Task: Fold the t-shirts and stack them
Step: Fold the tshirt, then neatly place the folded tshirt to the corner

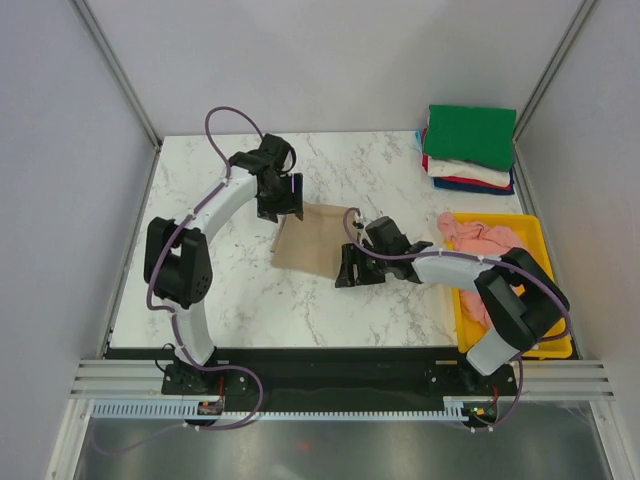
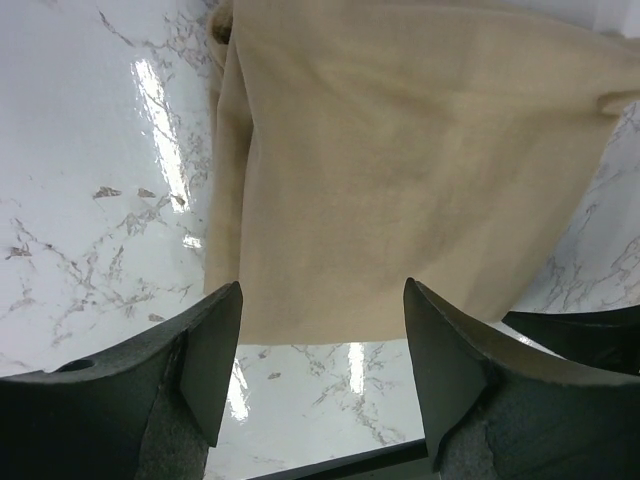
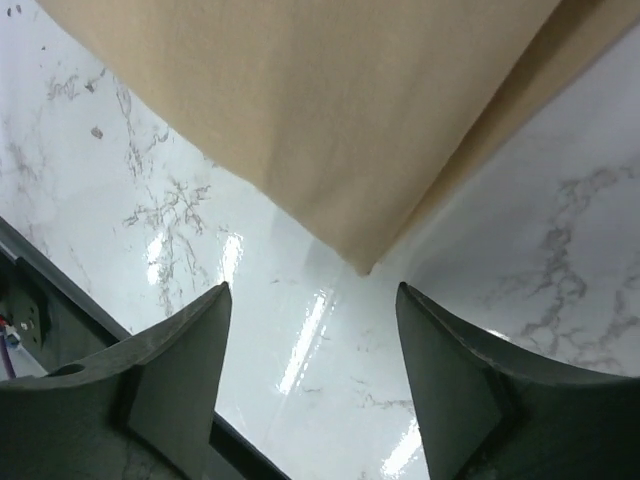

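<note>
The left gripper [image 1: 283, 212] [image 2: 322, 300] is spread wide and holds nothing. One edge of the tan shirt [image 1: 312, 240] [image 2: 400, 170] [image 3: 330, 100] lies just ahead of its fingertips, in the gap between them. The fingers do not touch the cloth.

The right gripper [image 1: 350, 268] [image 3: 312, 295] is also wide apart and empty. A folded corner of the tan shirt points into the space between its fingers, just short of the tips.

The shirt lies flat between the two grippers as a folded, roughly rectangular panel. Its long axis runs from the left gripper at the far edge towards the near edge, slanting a little to the left as it comes nearer. A doubled fold runs along one long side.

Under both grippers is the white marbled table [image 1: 200, 200] [image 2: 90, 200] [image 3: 560, 250]. Beyond the right gripper, to its right, a crumpled pink shirt [image 1: 480, 238] lies in a yellow tray [image 1: 535, 228]. Further off, at the far right corner, stands a stack [image 1: 468, 172] of folded shirts with a green shirt [image 1: 470, 128] on top.
</note>
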You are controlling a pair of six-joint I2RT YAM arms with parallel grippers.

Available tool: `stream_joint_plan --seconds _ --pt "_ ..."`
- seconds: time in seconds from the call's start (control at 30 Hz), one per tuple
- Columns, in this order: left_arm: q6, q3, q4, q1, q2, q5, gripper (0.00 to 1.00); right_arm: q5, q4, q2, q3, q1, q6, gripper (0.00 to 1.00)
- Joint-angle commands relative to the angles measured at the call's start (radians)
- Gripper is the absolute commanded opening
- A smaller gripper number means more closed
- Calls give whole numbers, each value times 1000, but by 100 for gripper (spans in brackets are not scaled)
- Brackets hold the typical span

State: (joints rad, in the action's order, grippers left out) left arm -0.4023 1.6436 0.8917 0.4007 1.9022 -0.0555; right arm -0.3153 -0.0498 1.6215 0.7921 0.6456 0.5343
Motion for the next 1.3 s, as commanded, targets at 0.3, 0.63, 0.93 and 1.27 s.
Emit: stream_joint_plan --seconds 0.3,0.63,0.93,1.27 --pt "77 -103 -36 1 -75 20 72 42 -85 -122 93 -190 -8 91" --pt "80 -154 19 1 49 49 70 -25 25 267 340 -271 85 88" --pt "77 -238 44 1 37 98 68 -10 125 345 321 -297 153 88" --pt "83 -228 41 3 57 83 68 -110 264 460 306 -287 226 81"
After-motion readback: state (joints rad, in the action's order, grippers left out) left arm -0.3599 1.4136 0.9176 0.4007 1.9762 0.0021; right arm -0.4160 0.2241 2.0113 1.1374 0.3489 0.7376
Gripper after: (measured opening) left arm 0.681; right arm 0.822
